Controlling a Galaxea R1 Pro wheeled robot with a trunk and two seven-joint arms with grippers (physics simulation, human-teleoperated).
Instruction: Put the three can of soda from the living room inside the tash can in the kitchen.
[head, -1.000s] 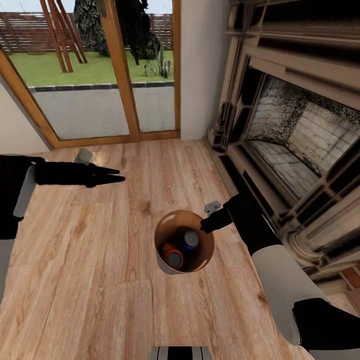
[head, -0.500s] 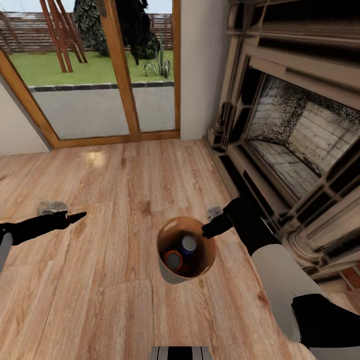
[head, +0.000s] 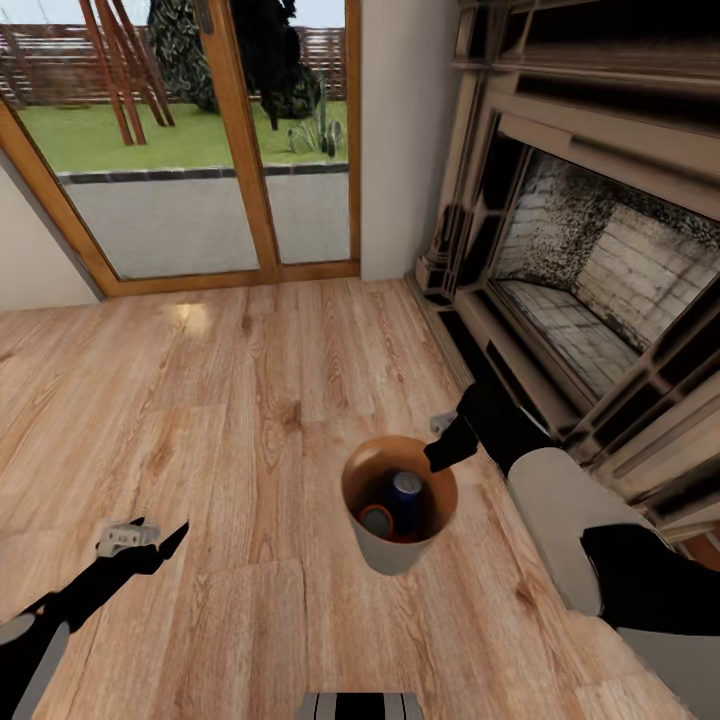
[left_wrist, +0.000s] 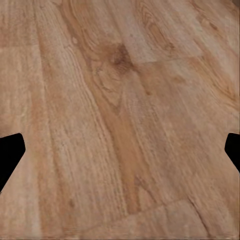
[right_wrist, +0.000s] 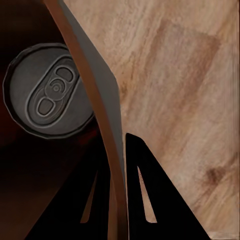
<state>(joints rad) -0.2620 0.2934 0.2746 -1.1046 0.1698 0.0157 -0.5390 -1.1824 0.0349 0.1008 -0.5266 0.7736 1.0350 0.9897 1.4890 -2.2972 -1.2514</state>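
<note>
The tash can (head: 385, 555), grey outside with an orange-brown rim, hangs tilted over the wood floor by the fireplace. Inside it a blue can of soda (head: 406, 488) stands beside an orange one (head: 377, 520). My right gripper (head: 443, 457) is shut on the bin's far rim. In the right wrist view its fingers (right_wrist: 145, 200) straddle the bin wall (right_wrist: 95, 95), with a silver can top (right_wrist: 47, 97) just inside. My left gripper (head: 165, 537) hovers low at the left, well away from the bin, and stands open (left_wrist: 120, 155) over bare floorboards.
A carved fireplace (head: 590, 270) with a raised hearth runs along the right, close to my right arm. Wood-framed glass doors (head: 200, 150) close off the far side. Light wood floor (head: 250, 400) stretches to the left and ahead.
My left arm has swung down and back from the middle left to the lower left. The bin, held by my right gripper, has shifted a little right and nearer.
</note>
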